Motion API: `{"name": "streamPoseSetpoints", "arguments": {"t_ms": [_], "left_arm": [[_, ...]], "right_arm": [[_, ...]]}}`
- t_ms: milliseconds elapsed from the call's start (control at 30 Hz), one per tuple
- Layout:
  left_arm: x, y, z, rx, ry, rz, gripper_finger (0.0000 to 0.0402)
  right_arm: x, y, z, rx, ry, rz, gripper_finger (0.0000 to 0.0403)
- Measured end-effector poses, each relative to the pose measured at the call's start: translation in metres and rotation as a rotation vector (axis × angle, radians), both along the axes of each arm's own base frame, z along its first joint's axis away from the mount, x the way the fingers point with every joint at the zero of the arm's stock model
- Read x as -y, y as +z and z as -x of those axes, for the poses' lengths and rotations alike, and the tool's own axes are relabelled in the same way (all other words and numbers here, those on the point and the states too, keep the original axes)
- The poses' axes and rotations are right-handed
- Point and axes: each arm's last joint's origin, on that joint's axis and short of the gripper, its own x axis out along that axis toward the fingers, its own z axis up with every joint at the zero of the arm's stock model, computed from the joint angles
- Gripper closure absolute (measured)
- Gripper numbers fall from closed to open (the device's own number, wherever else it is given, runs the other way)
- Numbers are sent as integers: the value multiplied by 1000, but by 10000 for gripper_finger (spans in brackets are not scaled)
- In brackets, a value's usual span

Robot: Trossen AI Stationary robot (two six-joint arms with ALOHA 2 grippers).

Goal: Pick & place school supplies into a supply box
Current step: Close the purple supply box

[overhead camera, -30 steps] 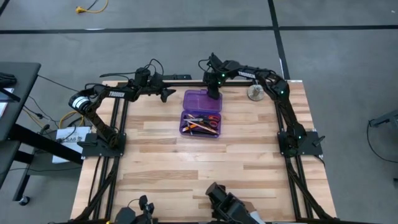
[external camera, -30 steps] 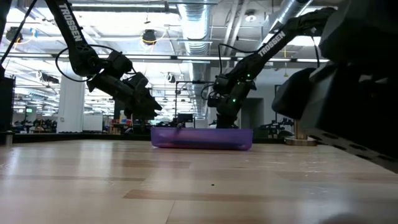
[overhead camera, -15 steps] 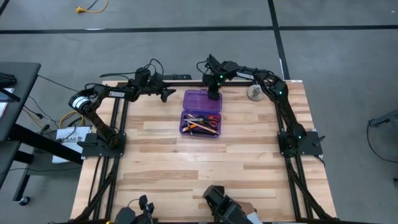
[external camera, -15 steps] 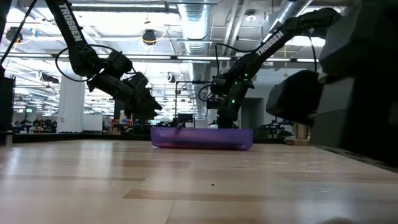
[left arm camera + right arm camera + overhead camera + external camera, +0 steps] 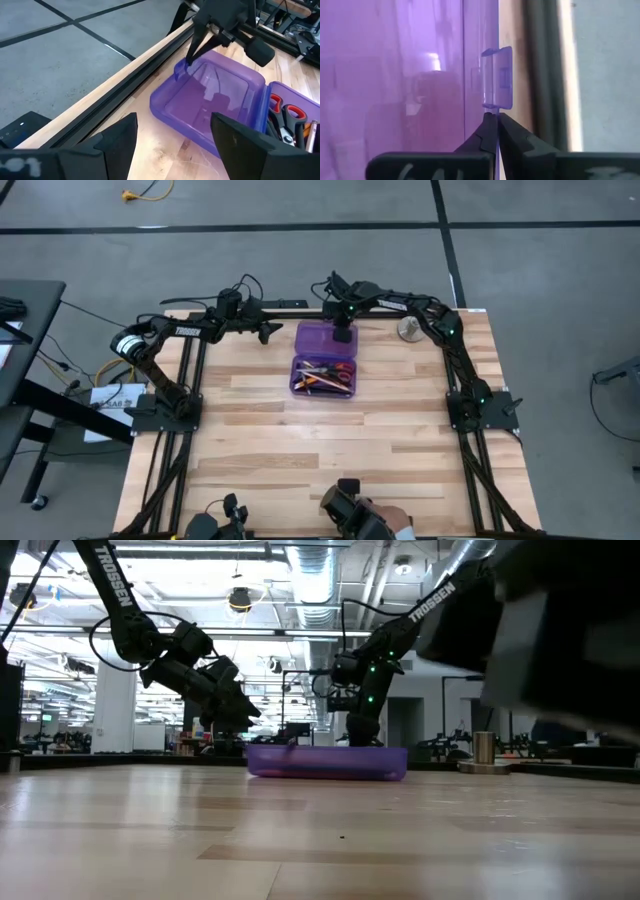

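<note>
The supply box [image 5: 322, 360], translucent purple, lies open in the far middle of the table. Its base [image 5: 322, 377] holds the school supplies: orange pencils, dark pens and red-handled scissors [image 5: 282, 112]. The empty lid [image 5: 210, 100] lies flat on the wood toward the far edge. My right gripper [image 5: 342, 332] points steeply down at the lid's far rim and is shut on it. My left gripper [image 5: 270, 332] hangs open above the table, left of the lid, with nothing between its fingers. My right gripper pinches the lid's thin far rim [image 5: 496, 114] between its two fingertips, right beside the small latch tab [image 5: 497, 77]. The fingers [image 5: 192, 52] come from above, slanting down. The lid lies flat on the table.
A round silver disc [image 5: 410, 330] stands at the far right, by the right arm. A dark metal rail [image 5: 125, 85] runs along the far edge just behind the lid. A dark blurred object [image 5: 350, 510] sits at the near edge. Bare wood lies between it and the box.
My right arm's wrist has turned and stands steeper over the lid's far rim, having shifted slightly along the far edge. The box and its lid lie where they were. The dark object at the near edge has moved across the low view.
</note>
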Motion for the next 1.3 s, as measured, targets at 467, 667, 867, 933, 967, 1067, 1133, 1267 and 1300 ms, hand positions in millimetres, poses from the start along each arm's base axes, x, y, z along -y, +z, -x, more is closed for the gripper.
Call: {"name": "streamPoseSetpoints", "arguments": {"t_ms": [467, 667, 867, 933, 967, 1067, 1133, 1267, 1300], "left_arm": [[-1, 0, 0, -13, 27, -10, 162], [-1, 0, 1, -20, 43, -15, 162], [-1, 0, 1, -21, 45, -15, 162], [-1, 0, 1, -20, 49, -11, 162], [-2, 0, 2, -18, 54, -7, 162], [-6, 0, 6, -11, 98, 26, 162], [-9, 2, 8, 5, 114, 53, 162], [-13, 6, 11, 62, 72, 121, 162], [-14, 7, 12, 68, 74, 130, 162]], "right_arm": [[-18, 50, -3, 20, -20, 151, 403], [-33, 57, -10, -12, -15, 211, 403], [-45, 57, -16, -58, -7, 250, 403], [-48, 57, -18, -64, -3, 260, 403], [-50, 58, -18, -64, -2, 262, 403], [-51, 62, -17, -66, -4, 269, 403], [-53, 63, -18, -72, -3, 279, 403], [-57, 69, -18, -64, 1, 287, 403], [-57, 71, -17, -64, 1, 288, 403]]}}
